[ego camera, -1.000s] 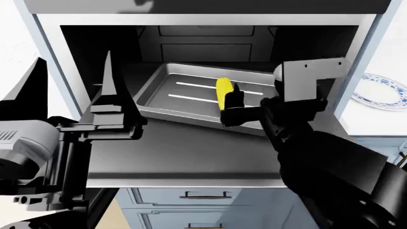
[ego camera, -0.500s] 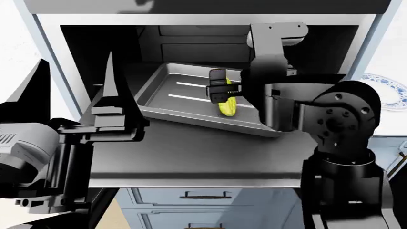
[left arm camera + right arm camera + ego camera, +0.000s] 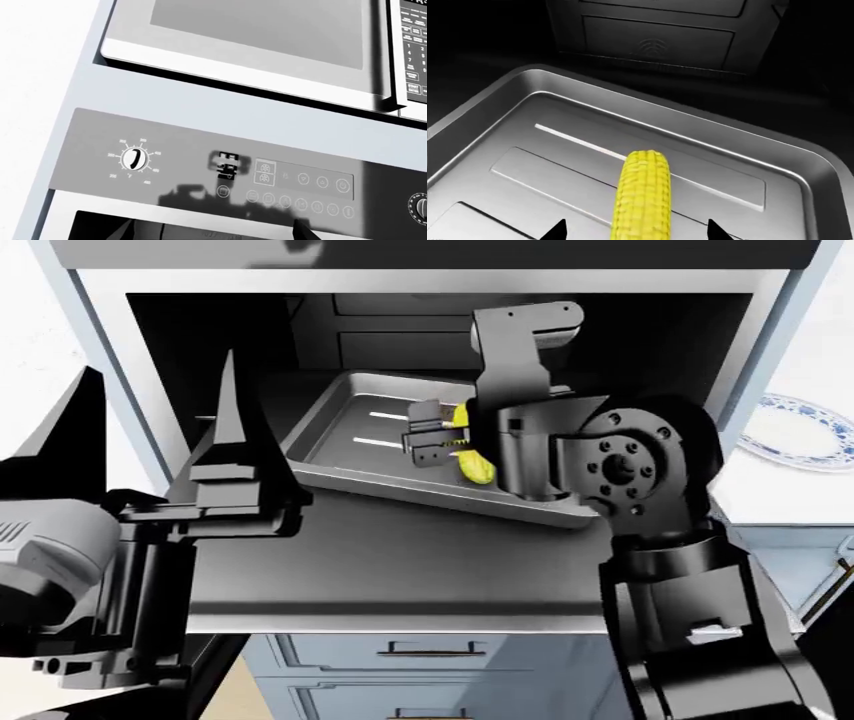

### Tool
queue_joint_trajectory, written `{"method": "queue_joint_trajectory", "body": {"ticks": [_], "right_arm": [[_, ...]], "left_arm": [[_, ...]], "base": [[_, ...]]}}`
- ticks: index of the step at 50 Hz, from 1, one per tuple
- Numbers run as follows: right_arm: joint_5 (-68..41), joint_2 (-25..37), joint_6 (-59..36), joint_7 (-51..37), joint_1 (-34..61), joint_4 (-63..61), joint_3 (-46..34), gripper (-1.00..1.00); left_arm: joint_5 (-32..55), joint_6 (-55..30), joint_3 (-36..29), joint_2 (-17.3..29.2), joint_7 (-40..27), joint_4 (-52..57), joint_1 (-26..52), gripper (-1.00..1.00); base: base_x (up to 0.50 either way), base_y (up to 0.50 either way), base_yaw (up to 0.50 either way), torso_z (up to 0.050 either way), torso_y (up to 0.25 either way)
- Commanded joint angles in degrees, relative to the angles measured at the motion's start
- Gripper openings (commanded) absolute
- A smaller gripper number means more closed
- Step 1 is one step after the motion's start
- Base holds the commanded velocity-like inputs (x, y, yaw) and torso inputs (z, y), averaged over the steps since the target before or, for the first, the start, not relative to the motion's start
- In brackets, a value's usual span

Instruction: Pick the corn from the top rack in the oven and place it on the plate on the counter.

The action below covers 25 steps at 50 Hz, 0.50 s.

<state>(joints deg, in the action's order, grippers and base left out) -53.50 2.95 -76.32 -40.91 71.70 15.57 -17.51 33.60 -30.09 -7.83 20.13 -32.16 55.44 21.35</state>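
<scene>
The yellow corn (image 3: pixel 471 452) lies in a grey baking tray (image 3: pixel 340 430) on the dark top rack (image 3: pixel 274 400) inside the oven (image 3: pixel 200 330). My right gripper (image 3: pixel 430 432) reaches into the cavity and is open. In the right wrist view its two fingertips (image 3: pixel 558 231) stand on either side of the corn (image 3: pixel 642 192), apart from it. My left gripper (image 3: pixel 158 375) is open and empty, raised left of the oven opening, fingers pointing up. The blue-rimmed plate (image 3: pixel 803 430) sits on the white counter (image 3: pixel 781 495) at the right.
A grey flat surface (image 3: pixel 400 560) juts out below the tray toward me. Pale blue drawers (image 3: pixel 427 652) lie under it. The left wrist view shows the oven's control panel (image 3: pixel 200 172) with a dial (image 3: pixel 133 159) and a microwave (image 3: pixel 267 40) above.
My right arm has swung left and turned over the tray; its gripper went from beside the corn's end to straddling the cob. The left arm has not moved.
</scene>
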Motion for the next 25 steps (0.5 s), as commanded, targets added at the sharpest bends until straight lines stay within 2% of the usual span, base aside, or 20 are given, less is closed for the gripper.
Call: {"method": "queue_joint_trajectory", "body": {"ticks": [1,25], "right_arm": [[3.91,0.84,7.57,4.89,0.69,7.79,-5.88,1.0],[-1.6,1.2,4.31,-0.12,-3.39,0.33,-4.96,1.0]], "left_arm": [[0.03,0.98,-0.17,0.32,-0.23,-0.23,-0.6,1.0],[-0.07,1.93,-1.37,0.74,-0.78,-0.8,-0.4,1.0]], "base": [[0.0,0.0,0.0,0.0,0.0],[0.0,0.0,0.0,0.0,0.0]]}}
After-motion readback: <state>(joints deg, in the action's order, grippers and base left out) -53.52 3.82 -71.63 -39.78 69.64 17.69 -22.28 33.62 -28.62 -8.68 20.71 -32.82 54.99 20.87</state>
